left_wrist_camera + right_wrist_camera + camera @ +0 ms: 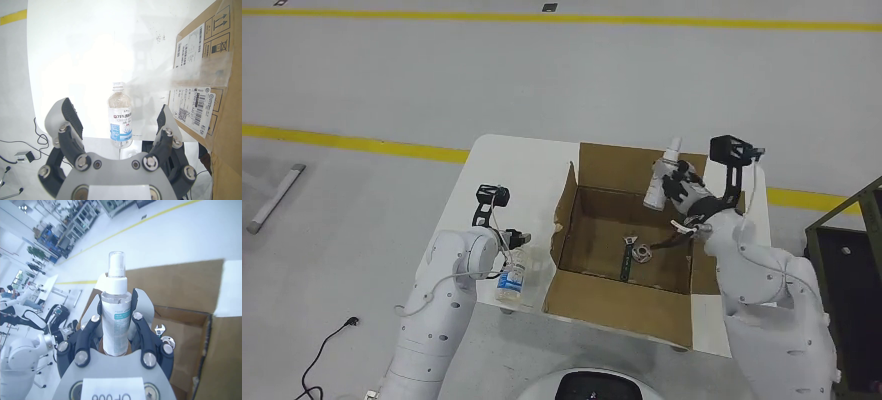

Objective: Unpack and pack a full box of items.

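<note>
Holds left claw [117, 111] wide open, empty, near clear bottle [120, 117] lying on its side on bench [512, 165] beside box [617, 300]; clamps right claw [116, 302] on spray bottle [115, 321] above box.

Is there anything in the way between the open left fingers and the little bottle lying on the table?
No, nothing visible is. The bottle lies on its side on the white table, right in line with the gap between the left fingers. The cardboard box sits off to one side, not in between.

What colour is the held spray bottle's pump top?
White pump under a clear cap on the spray bottle; right wrist view.
</note>
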`<control>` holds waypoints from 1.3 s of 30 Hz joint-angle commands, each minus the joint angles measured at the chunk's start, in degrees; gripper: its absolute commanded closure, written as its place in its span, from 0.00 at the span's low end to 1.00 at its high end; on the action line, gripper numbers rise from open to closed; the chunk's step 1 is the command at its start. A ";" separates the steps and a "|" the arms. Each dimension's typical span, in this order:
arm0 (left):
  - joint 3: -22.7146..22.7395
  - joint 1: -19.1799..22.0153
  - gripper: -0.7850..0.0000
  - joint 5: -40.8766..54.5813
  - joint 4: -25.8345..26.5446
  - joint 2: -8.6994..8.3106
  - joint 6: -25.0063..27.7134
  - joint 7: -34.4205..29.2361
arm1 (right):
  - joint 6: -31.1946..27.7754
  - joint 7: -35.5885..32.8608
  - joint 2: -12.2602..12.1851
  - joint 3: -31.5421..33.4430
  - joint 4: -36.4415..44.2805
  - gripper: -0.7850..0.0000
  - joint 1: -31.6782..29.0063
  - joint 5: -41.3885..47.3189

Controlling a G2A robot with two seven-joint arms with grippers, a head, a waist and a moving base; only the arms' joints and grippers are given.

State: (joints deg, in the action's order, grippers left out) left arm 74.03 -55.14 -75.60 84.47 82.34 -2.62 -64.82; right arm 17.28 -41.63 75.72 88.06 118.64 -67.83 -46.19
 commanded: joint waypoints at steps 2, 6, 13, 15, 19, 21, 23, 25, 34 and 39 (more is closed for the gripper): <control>0.00 0.00 0.00 0.00 0.00 0.00 0.00 0.00 | 0.08 -0.37 -0.55 7.74 4.43 1.00 -2.90 0.52; 0.00 0.00 0.00 0.00 0.00 0.00 0.00 0.00 | -1.30 -2.51 -1.28 15.96 8.41 1.00 -7.46 -0.54; 0.00 0.00 0.00 0.00 0.00 0.00 0.00 0.00 | -4.74 -6.51 -2.28 28.20 9.15 1.00 -14.65 -3.20; 0.00 0.00 0.00 0.00 0.00 0.00 0.00 0.00 | -5.83 -7.67 -2.50 30.56 8.48 1.00 -16.67 -4.15; 0.00 0.00 0.00 0.00 0.00 0.00 0.00 0.00 | -10.11 -11.12 -3.06 32.76 6.94 1.00 -20.39 -7.72; 0.00 0.00 0.00 0.00 0.00 0.00 0.00 0.00 | -11.96 -12.21 -3.28 33.16 6.09 1.00 -21.54 -8.77; 0.00 0.00 0.00 0.00 0.00 0.00 0.00 0.00 | -13.58 -13.76 -3.52 32.69 5.09 1.00 -22.52 -10.44; 0.00 0.00 0.00 0.00 0.00 0.00 0.00 0.00 | -14.61 -14.39 -3.70 32.01 3.85 1.00 -23.22 -12.25; 0.00 0.00 0.00 0.00 0.00 0.00 0.00 0.00 | -17.47 -17.54 -4.15 23.52 -2.34 1.00 -24.14 -18.61; 0.00 0.00 0.00 0.00 0.00 0.00 0.00 0.00 | -15.73 -19.68 -4.13 17.84 -6.22 1.00 -23.80 -23.30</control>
State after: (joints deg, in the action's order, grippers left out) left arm 74.03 -55.14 -75.60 84.47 82.34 -2.62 -64.82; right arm 1.16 -60.92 71.56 107.28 113.17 -91.84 -68.57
